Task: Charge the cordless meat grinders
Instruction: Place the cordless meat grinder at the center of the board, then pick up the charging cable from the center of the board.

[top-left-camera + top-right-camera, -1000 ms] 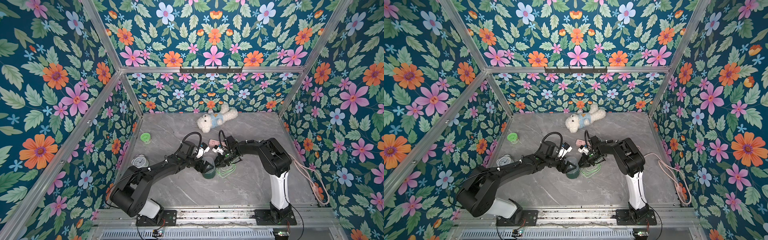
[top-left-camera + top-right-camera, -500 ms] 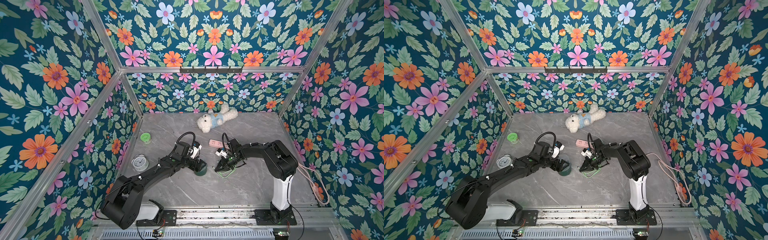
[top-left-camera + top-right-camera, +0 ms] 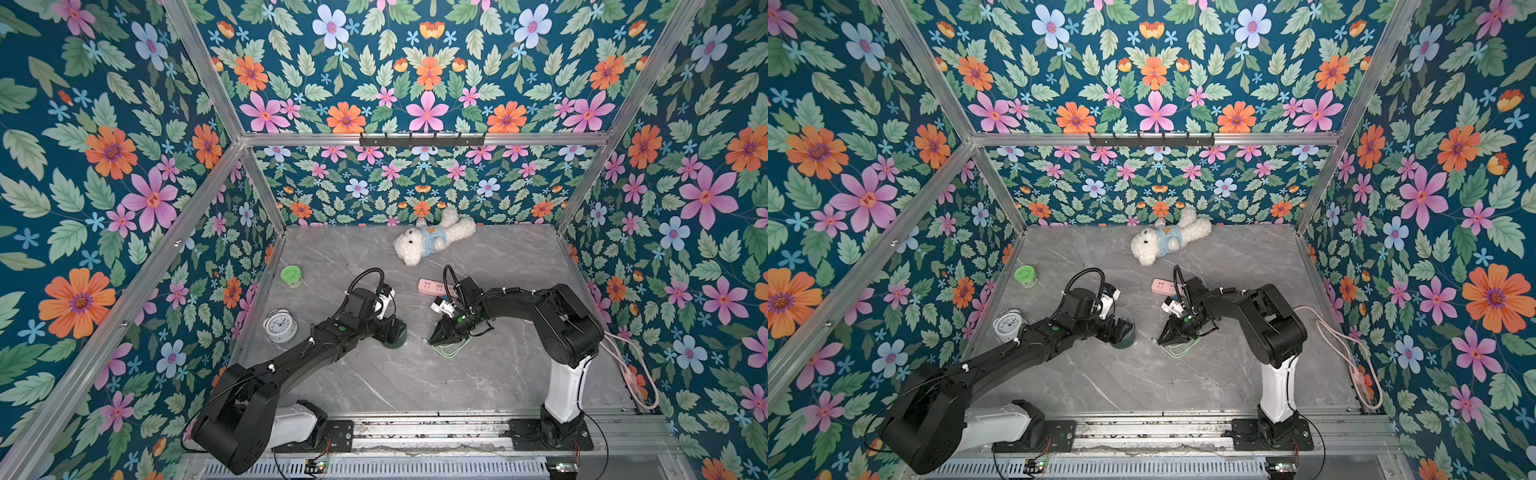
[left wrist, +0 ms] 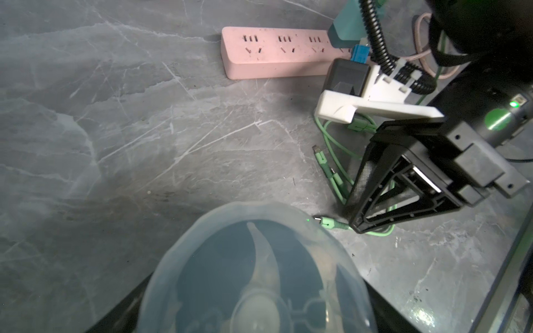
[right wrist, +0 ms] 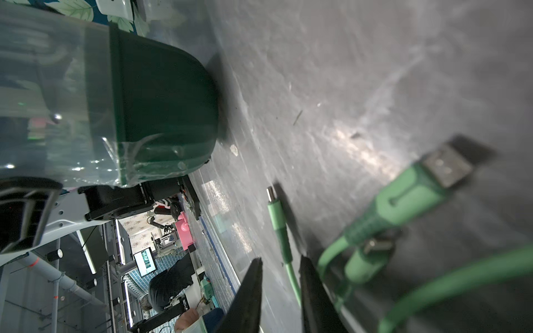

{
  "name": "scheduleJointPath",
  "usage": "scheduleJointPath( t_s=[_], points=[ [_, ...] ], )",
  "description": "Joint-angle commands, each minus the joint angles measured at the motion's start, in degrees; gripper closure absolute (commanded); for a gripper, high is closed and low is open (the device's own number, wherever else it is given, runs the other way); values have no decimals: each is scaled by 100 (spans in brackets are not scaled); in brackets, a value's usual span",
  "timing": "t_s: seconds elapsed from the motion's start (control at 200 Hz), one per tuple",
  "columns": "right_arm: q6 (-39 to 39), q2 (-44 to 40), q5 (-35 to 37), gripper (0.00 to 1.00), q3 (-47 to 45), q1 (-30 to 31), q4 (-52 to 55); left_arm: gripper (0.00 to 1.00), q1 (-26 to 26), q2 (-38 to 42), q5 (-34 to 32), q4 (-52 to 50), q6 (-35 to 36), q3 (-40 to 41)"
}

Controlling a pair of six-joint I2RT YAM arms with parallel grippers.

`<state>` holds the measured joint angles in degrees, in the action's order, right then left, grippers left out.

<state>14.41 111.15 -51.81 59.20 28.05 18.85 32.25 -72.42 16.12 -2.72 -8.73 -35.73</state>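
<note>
A cordless grinder [image 3: 395, 337] stands upright on the grey counter [image 3: 415, 386], clear dome up and green base down. It sits inside the left gripper [image 3: 390, 329], whose jaws stand wide on either side of it; whether they press on it cannot be told. Straight ahead of the right gripper [image 5: 279, 266], just beyond its tips, lies the small plug [image 5: 271, 192] of a green cable [image 5: 284, 245]. The plug's long axis carries on the gripper's own line, metal tip leading toward the grinder's base, with bare counter between plug and base. The right gripper's jaws are a narrow slit apart. In the right wrist view the cable passes through that slit with room to spare, so it looks unpinched. The cable's other end, a flat plug [image 5: 444, 167], lies loose to one side of the same gripper, and a pink power strip [image 4: 274, 54] sits near its wrist. The right arm is plainly the nearer to the small plug. The next move probably calls for a pinch just behind the plug's collar and a straight push forward to the base, though no view shows where the socket is.
</note>
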Motion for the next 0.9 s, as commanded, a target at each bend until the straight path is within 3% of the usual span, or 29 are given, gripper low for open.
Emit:
scheduleJointPath(
  t_s=[0.0,0.325,0.495,0.75,0.835,0.895],
  points=[
    [-119,2,46,73,25,16,88,7,-9,47,-149,-104,-126,-30],
    [-541,17,666,73,166,296,532,2,-8,456,-329,-313,-252,-127],
    [-801,-44,1422,82,284,536,961,1,-8,496,-657,-540,-202,-264],
    [-906,-2,1647,91,303,732,1026,1,-17,984,-1096,-1018,-144,-644],
    [-919,-101,1564,90,219,736,932,1,-17,1104,-972,-1033,-185,-690],
    [-921,-226,1560,81,130,758,837,1,-17,1137,-889,-1026,-218,-695]
  ],
)
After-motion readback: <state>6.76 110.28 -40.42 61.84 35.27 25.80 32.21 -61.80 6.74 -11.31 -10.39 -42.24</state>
